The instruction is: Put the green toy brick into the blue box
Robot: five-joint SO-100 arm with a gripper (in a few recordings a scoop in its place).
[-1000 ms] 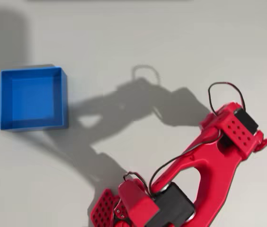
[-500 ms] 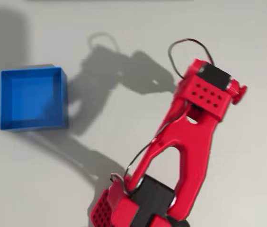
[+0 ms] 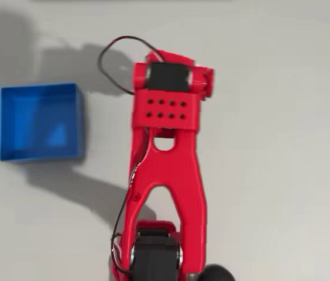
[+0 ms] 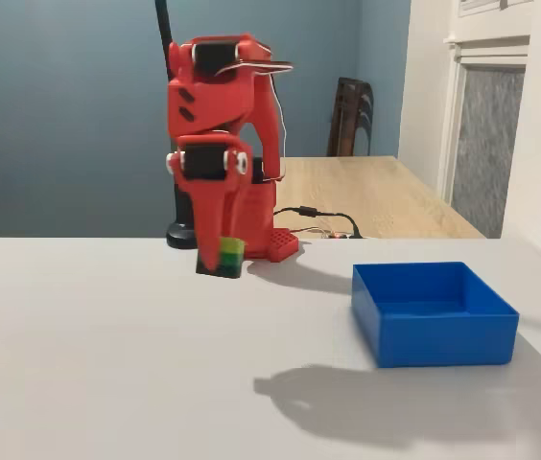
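Note:
In the fixed view my red gripper hangs pointing down, well above the white table, shut on the green toy brick, whose lime top and darker lower layer show beside the finger. The blue box stands open-topped on the table, lower and to the right of the gripper, with nothing seen inside. In the overhead view the blue box sits at the left, and the red arm reaches up the middle of the picture to its right, covering the gripper and the brick.
The white table carries the arm's shadow in front of the box. Behind it stand a wooden table, a dark chair and cables by the arm's base.
In the overhead view the arm has swung from the right side to the middle, toward the blue box. Its shadow now falls over the box.

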